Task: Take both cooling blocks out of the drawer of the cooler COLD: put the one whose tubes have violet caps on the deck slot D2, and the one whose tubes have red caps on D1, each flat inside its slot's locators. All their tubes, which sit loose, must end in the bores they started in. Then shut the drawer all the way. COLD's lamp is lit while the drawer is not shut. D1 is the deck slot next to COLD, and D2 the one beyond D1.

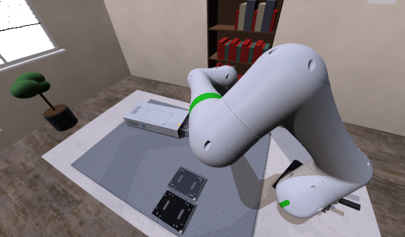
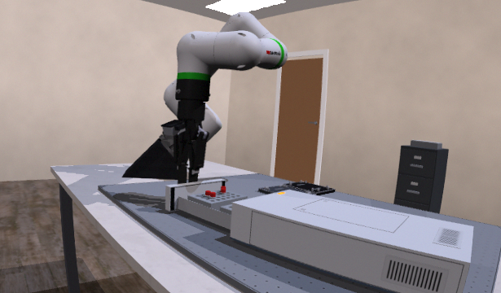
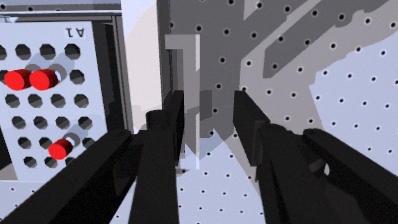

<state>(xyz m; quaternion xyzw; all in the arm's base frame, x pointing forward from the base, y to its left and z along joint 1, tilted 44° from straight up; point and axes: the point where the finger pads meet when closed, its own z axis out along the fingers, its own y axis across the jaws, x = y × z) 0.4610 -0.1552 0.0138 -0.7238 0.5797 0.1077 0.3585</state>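
Note:
The cooler COLD (image 1: 156, 115) (image 2: 356, 220) has its lamp (image 1: 179, 124) (image 2: 281, 193) lit orange. Its drawer (image 2: 209, 216) stands out. A block with red-capped tubes (image 2: 219, 198) (image 3: 47, 100) lies near the drawer's front; three caps show. Behind it, part of another block (image 2: 230, 208) shows. Tiny violet spots show at the drawer in the top view. My gripper (image 2: 187, 175) (image 3: 209, 106) points down with fingers apart, astride the drawer handle (image 2: 197, 183) (image 3: 191, 75). The bar lies nearer the left finger in the wrist view; contact is unclear. Slots D1 (image 1: 188, 182) and D2 (image 1: 173, 210) hold no block.
A perforated deck (image 1: 133, 164) (image 3: 300, 107) lies under the cooler and slots. The white drawer front (image 3: 142, 60) stands between the red-capped block and my fingers. In the top view my arm (image 1: 255, 99) hides the gripper and most of the drawer.

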